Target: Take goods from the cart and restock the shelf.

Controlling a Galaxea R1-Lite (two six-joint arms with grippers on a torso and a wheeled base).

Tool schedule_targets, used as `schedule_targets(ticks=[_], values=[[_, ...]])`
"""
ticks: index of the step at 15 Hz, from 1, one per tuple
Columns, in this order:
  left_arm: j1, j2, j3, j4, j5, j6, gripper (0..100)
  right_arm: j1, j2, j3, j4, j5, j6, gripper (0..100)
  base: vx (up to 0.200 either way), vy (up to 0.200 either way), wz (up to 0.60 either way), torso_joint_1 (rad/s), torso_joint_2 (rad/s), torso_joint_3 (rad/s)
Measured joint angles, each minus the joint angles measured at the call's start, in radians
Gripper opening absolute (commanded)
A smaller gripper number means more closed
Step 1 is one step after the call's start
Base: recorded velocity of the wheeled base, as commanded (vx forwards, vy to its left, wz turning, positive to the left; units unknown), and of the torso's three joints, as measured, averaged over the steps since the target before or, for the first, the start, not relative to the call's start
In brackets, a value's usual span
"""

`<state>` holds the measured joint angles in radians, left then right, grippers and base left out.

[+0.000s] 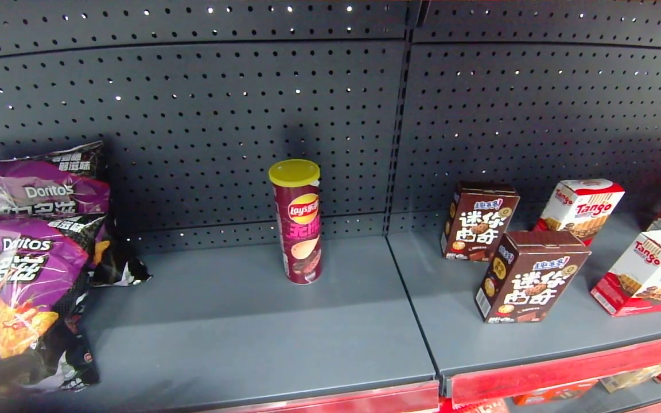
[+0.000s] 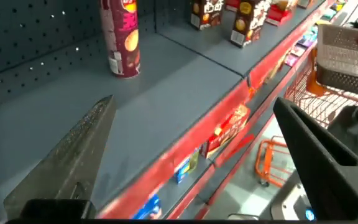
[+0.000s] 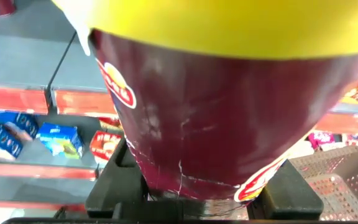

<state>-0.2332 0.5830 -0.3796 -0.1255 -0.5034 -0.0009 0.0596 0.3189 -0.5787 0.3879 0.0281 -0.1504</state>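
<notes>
Right gripper (image 3: 201,190) is clamped on the held can (image 3: 229,112), with a black finger (image 3: 114,186) on either side of its lower end. The can's a smooth maroon tube with a yellow plastic lid and a round red-and-yellow logo. Behind it you can see the shelf (image 3: 23,59) with its red front strips, plus the mesh basket of the cart (image 3: 347,180).

Left gripper (image 2: 194,106) is spread wide with nothing in it, hanging over the bare front part of the grey shelf board. One finger is dark grey, the other black.

Count on the shelf:
- One shelf can (image 1: 299,223), same kind as the held one. It stands upright near the pegboard (image 1: 193,115), well apart from everything else.
- Two crinkly purple chip bags (image 1: 15,287) on the robot's left, one in front of the other.
- Two brown boxes (image 1: 528,275) with white characters, on the right.
- Two red-and-white boxes (image 1: 649,272) further right, with one more box cut off at the edge.

All the boxes look like cardboard and sit at an angle. The shelf is flat grey metal, and the pegboard is dark with rows of small holes.
</notes>
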Motion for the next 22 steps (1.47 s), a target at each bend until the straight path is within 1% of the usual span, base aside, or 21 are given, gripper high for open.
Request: schedule_targets(ticks=[1, 2, 4, 6, 8, 10, 11, 13, 15, 17, 19, 22], values=[[0.000, 0.053, -0.003, -0.039, 0.000, -0.001, 100, 0.000, 0.001, -0.003, -0.007, -0.001, 0.000, 0, 0.000, 0.000, 0.00, 0.000, 0.00, 0.000], [0.003, 0.116, -0.005, -0.099, 0.000, -0.003, 100, 0.000, 0.001, -0.004, -0.007, -0.001, 0.000, 0, 0.000, 0.000, 0.00, 0.000, 0.00, 0.000], [0.012, 0.264, -0.013, -0.256, -0.002, -0.007, 100, 0.000, 0.004, -0.004, -0.008, 0.000, 0.001, 0, 0.000, 0.000, 0.00, 0.000, 0.00, 0.000], [0.023, 0.423, -0.045, -0.369, -0.004, -0.009, 100, 0.001, 0.012, -0.002, -0.014, 0.000, 0.001, 0, 0.000, 0.000, 0.00, 0.000, 0.00, 0.000], [0.041, 0.565, -0.121, -0.423, -0.009, -0.009, 100, 0.003, 0.023, -0.002, -0.037, 0.001, 0.001, 0, 0.000, 0.000, 0.00, 0.000, 0.00, 0.000], [0.070, 0.692, -0.209, -0.443, -0.026, -0.004, 100, 0.020, 0.034, -0.005, -0.047, 0.001, 0.002, 0, 0.000, 0.000, 0.00, 0.000, 0.00, 0.000], [0.086, 0.747, -0.247, -0.457, -0.047, -0.001, 100, 0.030, 0.039, -0.007, -0.048, 0.001, 0.002, 0, 0.000, 0.000, 0.00, 0.000, 0.00, 0.000], [0.117, 0.836, -0.290, -0.509, -0.109, 0.001, 100, 0.045, 0.044, -0.012, -0.048, 0.001, 0.008, 0, 0.000, 0.000, 0.00, 0.000, 0.00, 0.000], [0.137, 0.914, -0.313, -0.577, -0.129, 0.001, 100, 0.056, 0.046, -0.015, -0.048, 0.001, 0.013, 0, 0.000, 0.000, 0.00, 0.000, 0.00, 0.000], [0.146, 0.969, -0.325, -0.610, -0.141, 0.001, 100, 0.063, 0.047, -0.024, -0.047, 0.000, 0.014, 0, 0.000, 0.000, 0.00, 0.000, 0.00, 0.000], [0.147, 1.049, -0.332, -0.682, -0.183, 0.002, 100, 0.067, 0.048, -0.038, -0.046, 0.001, 0.016, 0, 0.000, 0.000, 0.00, 0.000, 0.00, 0.000], [0.144, 1.164, -0.343, -0.824, -0.244, 0.001, 100, 0.072, 0.049, -0.047, -0.046, 0.001, 0.026, 0, 0.000, 0.000, 0.00, 0.000, 0.00, 0.000]])
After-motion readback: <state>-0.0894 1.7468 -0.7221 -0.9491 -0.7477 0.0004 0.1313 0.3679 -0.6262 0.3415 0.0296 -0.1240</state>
